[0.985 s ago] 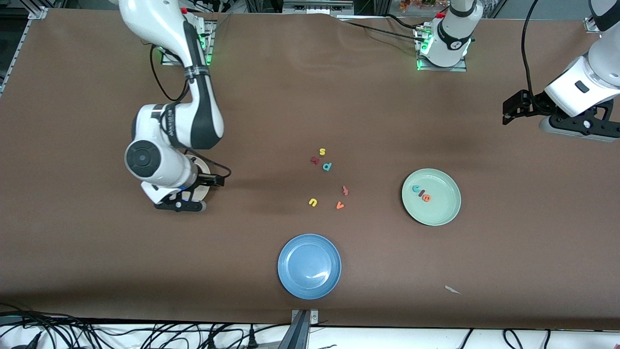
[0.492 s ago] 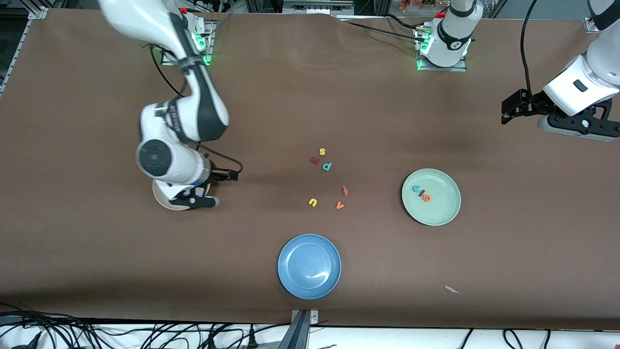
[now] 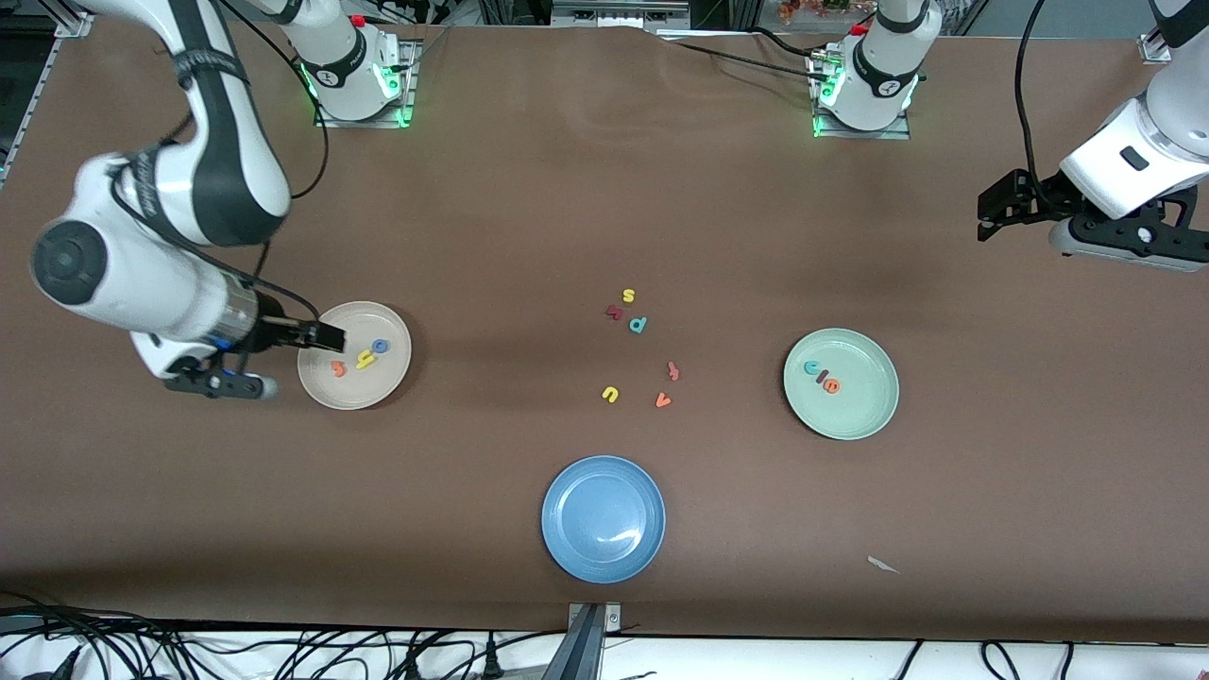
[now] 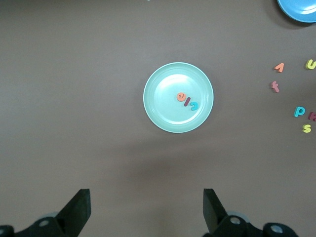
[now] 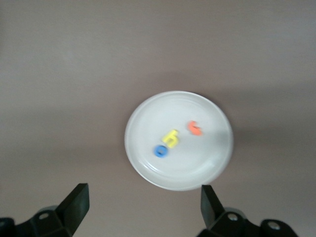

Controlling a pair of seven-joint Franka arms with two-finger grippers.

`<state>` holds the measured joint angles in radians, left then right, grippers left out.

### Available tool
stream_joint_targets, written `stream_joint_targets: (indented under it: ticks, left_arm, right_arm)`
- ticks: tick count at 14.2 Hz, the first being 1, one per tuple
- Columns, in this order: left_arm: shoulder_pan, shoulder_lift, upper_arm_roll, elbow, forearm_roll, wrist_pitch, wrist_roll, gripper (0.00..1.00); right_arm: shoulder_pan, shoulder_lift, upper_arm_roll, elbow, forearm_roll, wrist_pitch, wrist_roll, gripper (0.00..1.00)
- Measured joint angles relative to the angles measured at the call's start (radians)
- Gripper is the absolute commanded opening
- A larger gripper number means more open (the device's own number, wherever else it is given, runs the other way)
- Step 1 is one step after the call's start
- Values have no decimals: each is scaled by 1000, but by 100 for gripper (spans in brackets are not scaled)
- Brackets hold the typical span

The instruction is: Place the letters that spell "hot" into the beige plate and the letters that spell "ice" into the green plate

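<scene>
The beige plate (image 3: 354, 397) holds the yellow "h" (image 3: 364, 359), the blue "o" (image 3: 381, 347) and the orange "t" (image 3: 338, 368). The right wrist view shows the same plate (image 5: 148, 170) with these letters on it. My right gripper (image 3: 215, 382) hangs open and empty just beside this plate, toward the right arm's end of the table. On the green plate (image 3: 850, 416) lie the teal "c" (image 3: 810, 366), the dark red "i" (image 3: 822, 375) and the orange "e" (image 3: 832, 385). My left gripper (image 3: 1124, 241) is raised over the left arm's end of the table, open and empty.
A blue plate (image 3: 603, 519) with nothing on it sits nearest the front camera. Between the beige and green plates lie loose letters: yellow "s" (image 3: 628, 296), teal "p" (image 3: 638, 325), yellow "u" (image 3: 610, 394), orange "v" (image 3: 663, 400) and two more. A white scrap (image 3: 883, 565) lies near the front edge.
The right arm has risen and swung off the beige plate toward its own end of the table, uncovering the plate and its three letters. The left arm has barely moved.
</scene>
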<state>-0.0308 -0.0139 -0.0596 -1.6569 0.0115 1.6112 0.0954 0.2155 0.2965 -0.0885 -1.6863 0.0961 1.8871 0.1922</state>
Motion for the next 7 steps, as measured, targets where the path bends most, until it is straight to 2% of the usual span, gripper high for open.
stream_joint_targets:
  ticks: [3,7]
  left_arm:
    - [0,0,-1,0,0,0,0,100]
    - [0,0,-1,1,0,0,0,100]
  right_arm:
    - [-39,-95,19,-6,-68,-82,-49,100]
    - [-74,-202,22,-10,-102,-171,-119,100]
